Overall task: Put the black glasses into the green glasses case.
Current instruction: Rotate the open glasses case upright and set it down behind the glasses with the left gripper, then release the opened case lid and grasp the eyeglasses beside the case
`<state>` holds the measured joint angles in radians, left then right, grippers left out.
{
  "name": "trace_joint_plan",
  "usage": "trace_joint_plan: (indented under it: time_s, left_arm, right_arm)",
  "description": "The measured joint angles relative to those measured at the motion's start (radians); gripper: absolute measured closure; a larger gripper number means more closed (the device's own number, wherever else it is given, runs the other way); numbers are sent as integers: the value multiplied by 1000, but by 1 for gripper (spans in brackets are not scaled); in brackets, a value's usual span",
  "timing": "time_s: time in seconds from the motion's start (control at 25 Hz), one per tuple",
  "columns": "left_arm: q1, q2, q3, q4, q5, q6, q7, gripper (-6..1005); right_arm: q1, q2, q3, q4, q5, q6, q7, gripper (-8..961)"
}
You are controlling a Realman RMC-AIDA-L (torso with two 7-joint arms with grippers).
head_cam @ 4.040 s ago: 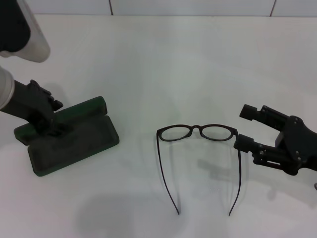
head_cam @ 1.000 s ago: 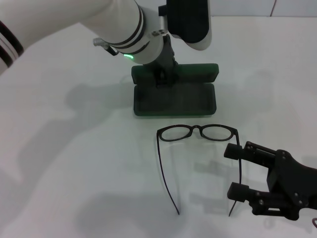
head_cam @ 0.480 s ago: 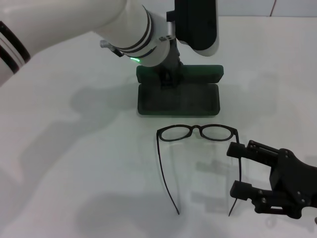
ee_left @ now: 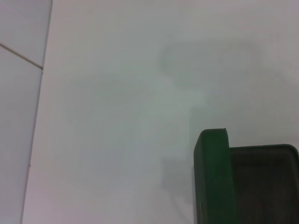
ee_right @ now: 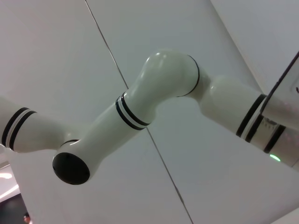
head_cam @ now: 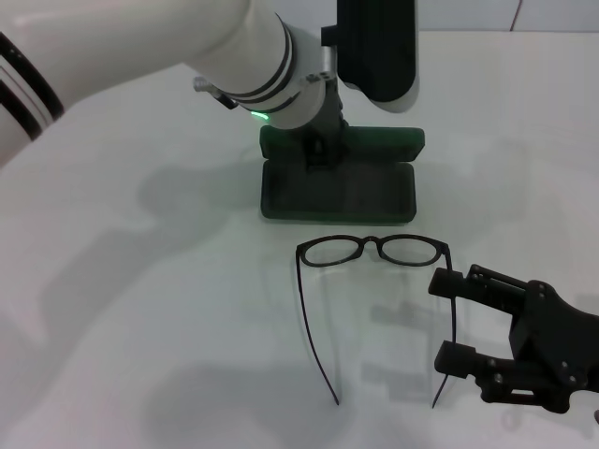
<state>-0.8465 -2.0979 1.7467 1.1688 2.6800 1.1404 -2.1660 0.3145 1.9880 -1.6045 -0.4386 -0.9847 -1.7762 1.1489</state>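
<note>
Change: the green glasses case [head_cam: 337, 187] is being held, lid open, just behind the black glasses [head_cam: 374, 251], having been carried there from the table's left side.
Meaning: the case is being readied for loading; the glasses are not yet lifted.
Left gripper [head_cam: 316, 150]: being kept at the case's hinged edge; its fingers are closed on it.
Right gripper [head_cam: 447, 318]: being held spread wide high above the glasses' right temple arm, nothing gripped.
</note>
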Motion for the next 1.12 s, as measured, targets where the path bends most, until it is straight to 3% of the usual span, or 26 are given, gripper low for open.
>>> trace_joint_plan:
  time_s: [0.52,0.64,0.68,0.76,0.88,0.96,1.04,1.12]
  left_arm:
    - [-5,0,15,31,0,25,-31,656]
    - [-4,1,13,78,0,55,-38,568]
    - [6,2,8,146,3,89,-55,538]
    - [27,2,5,234,36,108,-103,552]
    - [85,0,-10,381,98,95,-194,573]
    - [158,0,-40,496,83,43,-233,587]
    - [252,1,-77,599,4,-44,-233,601]
    - [364,4,-127,670,-161,-148,-165,614]
  right_arm:
    - [-5,0,0,10,-4,-2,-5,115]
    - [-11,-1,0,11,-4,-4,-6,115]
    - [-12,-1,0,11,-4,-4,-6,115]
    - [-12,-2,0,11,-5,-4,-22,115]
    - [-13,-8,1,6,-5,-5,-48,115]
    - [-14,-23,7,-24,-3,-7,-33,115]
    - [-14,-45,32,-104,-11,-2,21,115]
    - [-14,-60,72,-201,-47,12,75,115]
